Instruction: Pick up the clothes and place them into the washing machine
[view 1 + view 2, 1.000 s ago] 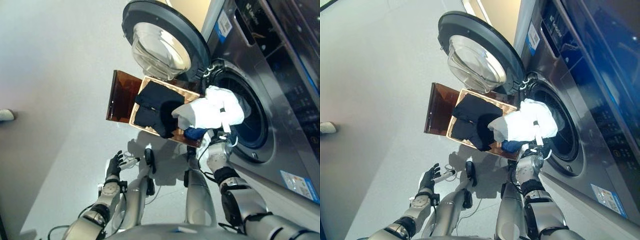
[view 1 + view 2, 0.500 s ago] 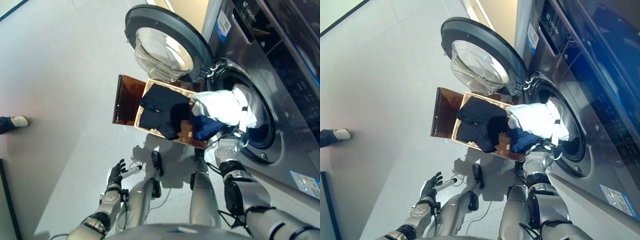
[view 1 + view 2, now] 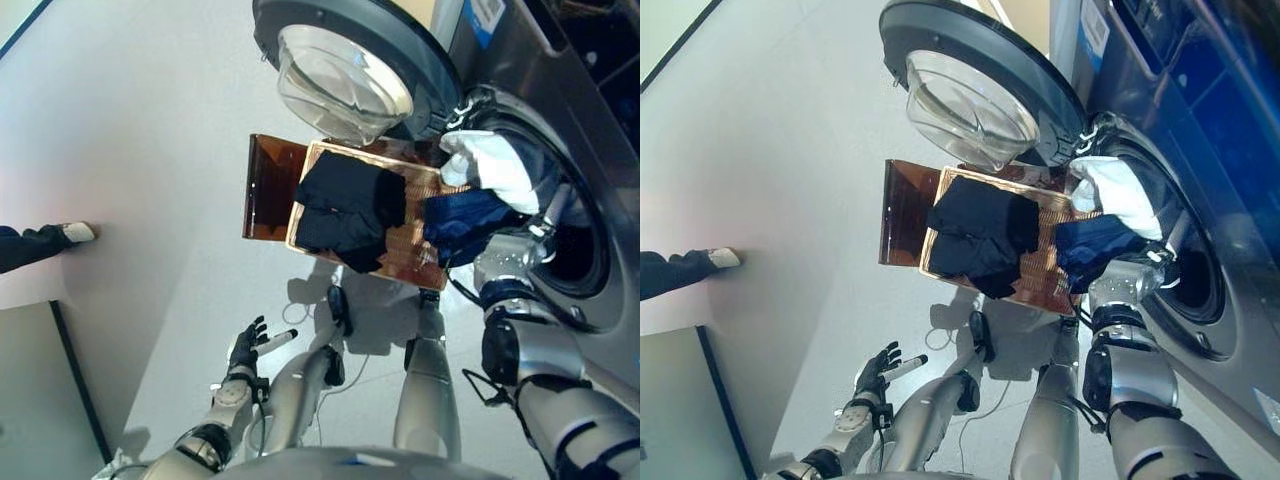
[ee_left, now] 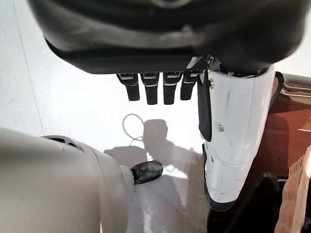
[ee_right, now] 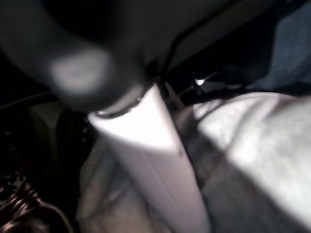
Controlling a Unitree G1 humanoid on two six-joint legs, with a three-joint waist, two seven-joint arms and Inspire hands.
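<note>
A white garment lies bunched in the round mouth of the washing machine's drum. Below it a dark blue garment hangs from the drum's edge down to the wicker basket. Black clothes cover the left part of the basket. My right hand reaches into the drum; in the right wrist view its white-covered thumb pinches the white cloth, and its fingers are hidden in the dark. My left hand hangs open over the floor, its fingers straight and holding nothing.
The machine's round glass door stands swung open above the basket. A brown lid sticks out at the basket's left side. A person's leg and shoe show at the left edge, on the pale floor.
The camera has shifted. My right hand has carried the white garment from above the basket into the drum's mouth, and the blue garment now shows hanging beneath it. The left hand stays idle.
</note>
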